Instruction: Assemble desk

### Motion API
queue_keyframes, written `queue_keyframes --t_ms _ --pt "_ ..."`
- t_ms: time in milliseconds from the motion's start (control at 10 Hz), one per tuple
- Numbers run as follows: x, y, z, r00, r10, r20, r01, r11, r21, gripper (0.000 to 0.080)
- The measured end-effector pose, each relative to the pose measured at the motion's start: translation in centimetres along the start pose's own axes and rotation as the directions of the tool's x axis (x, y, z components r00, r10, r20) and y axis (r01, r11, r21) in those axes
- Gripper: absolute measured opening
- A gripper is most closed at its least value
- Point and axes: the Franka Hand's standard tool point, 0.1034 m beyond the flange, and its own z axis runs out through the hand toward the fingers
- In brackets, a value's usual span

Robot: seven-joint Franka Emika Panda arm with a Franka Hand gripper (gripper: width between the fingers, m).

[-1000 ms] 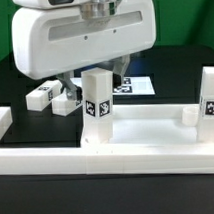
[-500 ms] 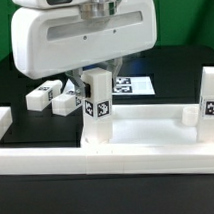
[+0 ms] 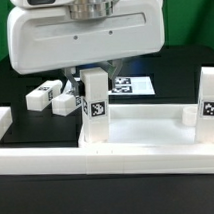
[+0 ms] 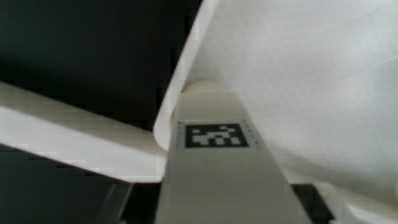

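While it stands upright at one end of the panel [image 3: 146,127], the leg [image 3: 96,108] sits between the fingers [image 4: 306,203], which are clamped on its upper sides.

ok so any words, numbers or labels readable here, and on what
None: no words, numbers or brands can be read.
On the upright leg: a black-and-white square tag, pattern only.
On the leg at the exterior view's right and the marker board: pattern tags, no text.
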Motion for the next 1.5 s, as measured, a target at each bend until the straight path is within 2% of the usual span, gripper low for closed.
queue_keyframes --t_ms 200,600,1100,1300,1400,1500 --pt "-0.01 0.02 0.02 0.988 0.153 -0.001 -0.153 0.988 0.004 0.0291" --pt "0.05 -0.05 0.02 0.862 0.507 0.000 -0.507 0.862 0.014 0.0292" --pt "-0.20 0.12 -0.03 0.793 0.609 0.005 -0.609 0.793 -0.001 0.0309" --pt "-0.19 0.08 0.02 0.789 0.615 0.006 -0.615 0.789 0.002 0.0331" --pt "-0.18 0.07 -0.01 0.790 0.613 0.006 -0.613 0.790 0.002 0.0537" --pt "-0.20 -0.09 -0.62 0.798 0.603 0.010 -0.603 0.798 0.005 0.0537"
